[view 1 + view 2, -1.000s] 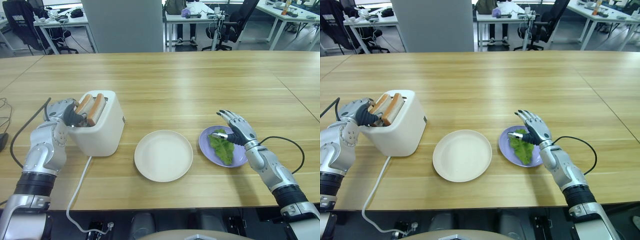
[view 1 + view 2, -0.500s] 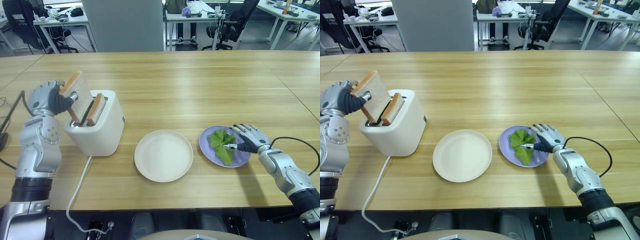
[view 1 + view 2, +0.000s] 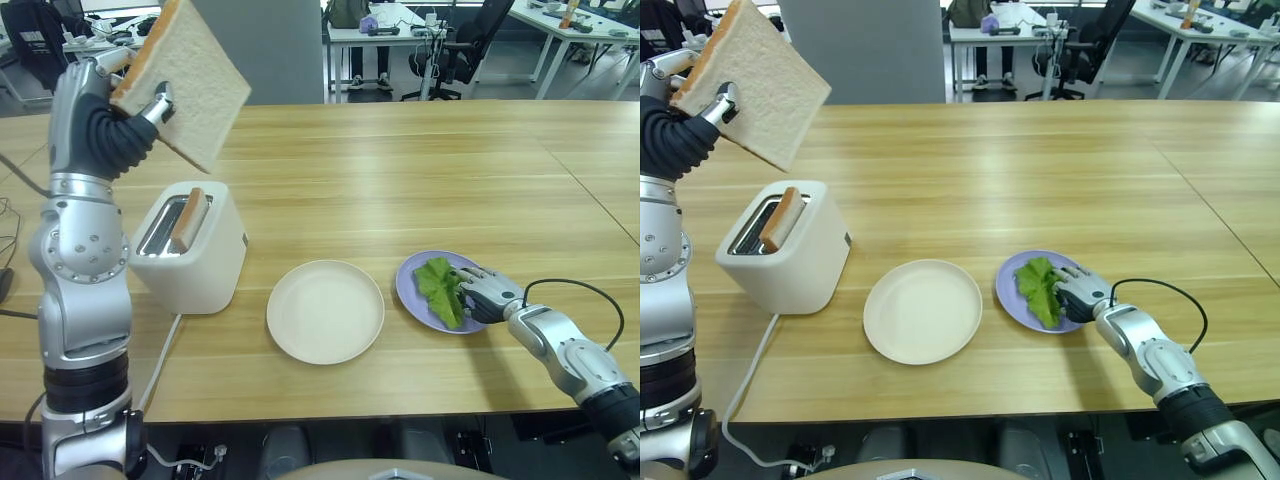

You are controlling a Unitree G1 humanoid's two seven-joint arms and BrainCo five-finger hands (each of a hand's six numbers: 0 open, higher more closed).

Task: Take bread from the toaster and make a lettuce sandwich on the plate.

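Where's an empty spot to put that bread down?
The white plate is bare, between the toaster and the purple plate. The wide table behind all three is free too. It is crowded at the purple plate: lettuce and the right hand are there.

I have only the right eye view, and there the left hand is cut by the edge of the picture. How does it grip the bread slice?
Observer: The left hand is high above the table. Its fingers pinch the bread slice at the lower left edge, with one finger across the front face.
Operator: Does something lie on the table to the left of that arm?
Observer: Yes, a thin black cable lies there, apart from the toaster.
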